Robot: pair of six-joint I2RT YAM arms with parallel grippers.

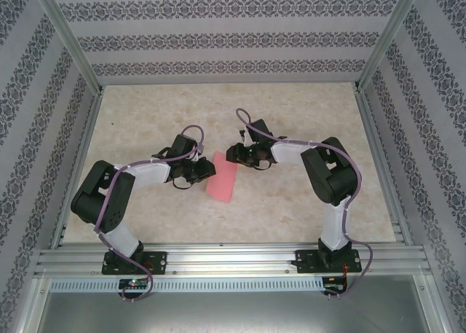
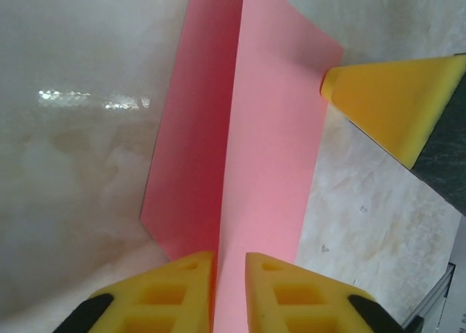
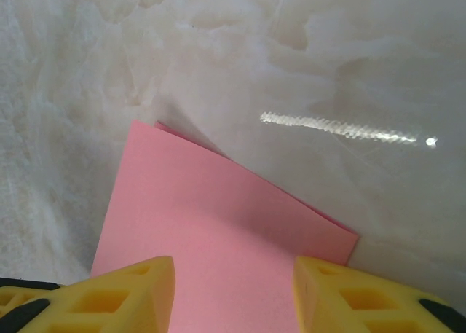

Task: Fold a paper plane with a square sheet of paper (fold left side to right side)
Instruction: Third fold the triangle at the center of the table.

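Currently: the marbled worktop (image 1: 306, 216) carries one item, the square sheet of paper (image 1: 222, 177), salmon pink, lying mid-worktop between the two arms. The sheet is partly doubled. In the left wrist view one half lies flat and the other appears to rise from a centre line. The right wrist view shows two layers at the far edge.

Left claw (image 2: 229, 267): closing on the fold, paper between its yellow fingers but not yet pinched. Right claw (image 3: 234, 275): jaws apart over the sheet's opposite side, gripping nothing. Whether it touches the paper cannot be told.

Step, as judged: the left-to-right fold, flap lifted, crease not yet pressed. The next move calls for closing the left claw at the fold and keeping it there, right claw moving toward the sheet's near end, then flattening the crease.
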